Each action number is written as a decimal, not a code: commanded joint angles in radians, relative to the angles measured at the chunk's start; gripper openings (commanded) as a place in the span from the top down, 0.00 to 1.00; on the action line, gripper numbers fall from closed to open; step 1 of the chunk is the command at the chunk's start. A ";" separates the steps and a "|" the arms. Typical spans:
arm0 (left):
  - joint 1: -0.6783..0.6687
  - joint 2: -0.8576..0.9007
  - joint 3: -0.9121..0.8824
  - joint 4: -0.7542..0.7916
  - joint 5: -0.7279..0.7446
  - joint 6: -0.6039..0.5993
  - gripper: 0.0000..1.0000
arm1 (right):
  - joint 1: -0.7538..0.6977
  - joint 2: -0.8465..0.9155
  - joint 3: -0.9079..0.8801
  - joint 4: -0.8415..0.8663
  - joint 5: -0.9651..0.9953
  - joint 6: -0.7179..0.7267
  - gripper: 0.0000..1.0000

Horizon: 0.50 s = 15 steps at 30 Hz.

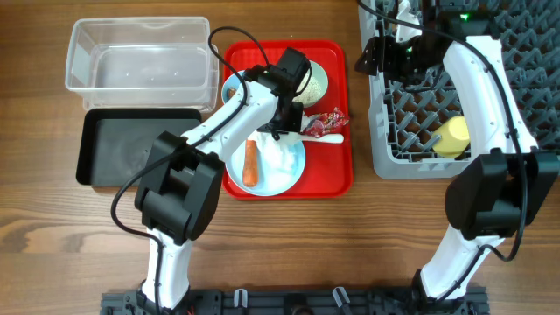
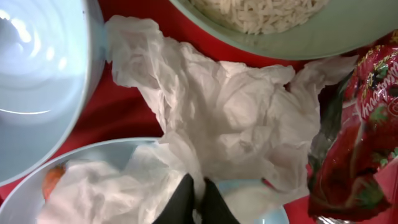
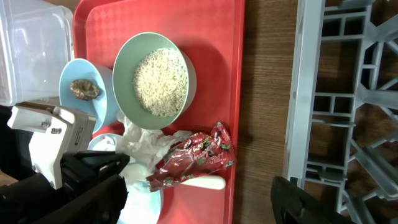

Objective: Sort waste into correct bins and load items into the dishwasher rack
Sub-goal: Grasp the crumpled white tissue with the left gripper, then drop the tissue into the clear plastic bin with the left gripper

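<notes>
Where the wooden counter (image 1: 52, 227) bears a red tray (image 1: 337, 179), crumpled tissue (image 2: 230, 118) pinched in left hand (image 2: 199, 200), right hand (image 1: 376, 57) splayed empty by dishwasher rack (image 1: 411, 131)

I see crinkled, matt paper tissue (image 2: 230, 118), a glossy, foil-like red wrapper (image 2: 357, 137), and a smooth red plastic tray (image 2: 118, 112).

Flat red rectangular plastic serving tray (image 1: 337, 171) sits right under the jaws of the left gripper (image 2: 194, 198); its long edge runs ahead of the right gripper (image 3: 199, 186) jaws. Brown wood-grain table (image 1: 52, 254) lies below both, a bare strip showing ahead of the right jaws beside the tray.
</notes>
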 commanded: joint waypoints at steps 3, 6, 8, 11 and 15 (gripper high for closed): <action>0.003 -0.056 0.051 -0.076 -0.002 0.001 0.96 | 0.002 -0.014 0.016 0.002 -0.012 0.011 0.23; 0.005 -0.151 0.103 -0.113 -0.003 0.001 0.96 | 0.002 -0.014 0.016 0.002 -0.001 0.011 0.23; 0.023 -0.223 0.111 -0.114 -0.019 0.000 0.96 | 0.002 -0.014 0.016 -0.001 0.007 0.011 0.22; 0.079 -0.326 0.111 -0.114 -0.086 -0.003 0.96 | 0.002 -0.014 0.016 -0.003 0.011 0.011 0.22; 0.217 -0.415 0.111 -0.092 -0.183 -0.003 0.96 | 0.002 -0.014 0.016 -0.003 0.011 0.011 0.22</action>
